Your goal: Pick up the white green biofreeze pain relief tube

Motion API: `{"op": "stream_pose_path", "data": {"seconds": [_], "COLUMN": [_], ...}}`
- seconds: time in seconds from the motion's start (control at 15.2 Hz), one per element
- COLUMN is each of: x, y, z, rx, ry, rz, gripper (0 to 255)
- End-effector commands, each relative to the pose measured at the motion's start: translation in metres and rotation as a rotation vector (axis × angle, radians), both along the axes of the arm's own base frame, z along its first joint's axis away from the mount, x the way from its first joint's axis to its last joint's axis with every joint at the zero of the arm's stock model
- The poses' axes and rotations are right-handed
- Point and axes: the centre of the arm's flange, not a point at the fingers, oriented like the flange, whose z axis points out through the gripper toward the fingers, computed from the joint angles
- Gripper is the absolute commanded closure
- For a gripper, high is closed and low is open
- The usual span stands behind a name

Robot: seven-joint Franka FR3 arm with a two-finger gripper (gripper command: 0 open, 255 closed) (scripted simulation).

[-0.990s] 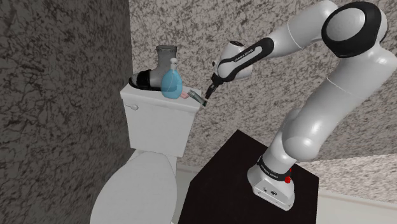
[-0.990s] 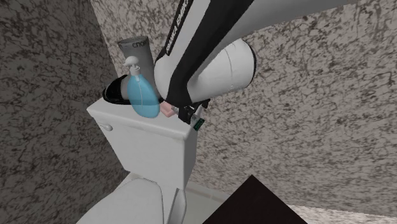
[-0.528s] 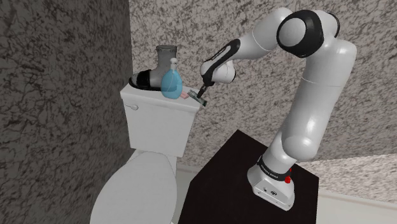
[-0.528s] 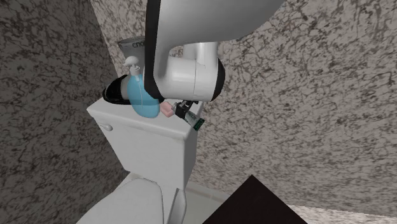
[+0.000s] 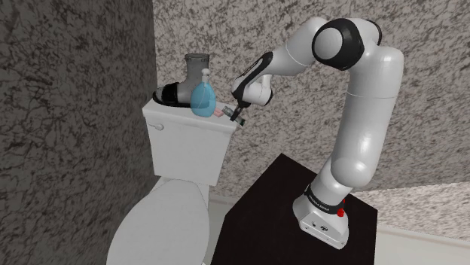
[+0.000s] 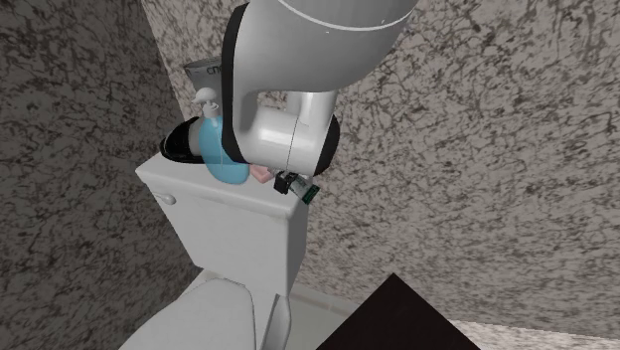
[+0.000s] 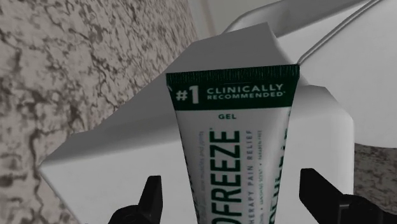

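Tube (image 7: 232, 159) on tank lid (image 5: 179, 118), seemingly near bottle (image 5: 202, 98)

Shoulder view beside stand (image 5: 280, 197), second exterior nearer, perhaps lower, both facing toilet tank (image 5: 188, 143), wrist closest

White plastic squeeze tube with a dark green band at its flat crimped end (image 7: 232, 159). White print reads "#1 CLINICALLY RECOMMENDED" and green print "GEL", with part of "FREEZE" running lengthwise. It lies flat on the white toilet tank lid (image 7: 102, 159), near the lid's corner by the speckled wall. It sits between two black fingers (image 7: 153, 197), with a gap on each side, not clasped.
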Motion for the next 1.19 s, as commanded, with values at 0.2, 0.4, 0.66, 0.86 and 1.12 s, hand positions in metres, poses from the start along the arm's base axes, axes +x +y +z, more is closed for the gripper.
{"op": "stream_pose_path", "data": {"seconds": [0.2, 0.4, 0.66, 0.86, 1.12], "x": [0.0, 0.0, 0.0, 0.0, 0.0], "y": [0.0, 0.0, 0.0, 0.0, 0.0], "z": [-0.007, -0.006, -0.007, 0.004, 0.025], "rx": [0.0, 0.0, 0.0, 0.0, 0.0], "ry": [0.0, 0.0, 0.0, 0.0, 0.0], "rz": [-0.001, -0.001, -0.001, -0.001, -0.001], "gripper": [255, 255, 255, 255, 255]}}
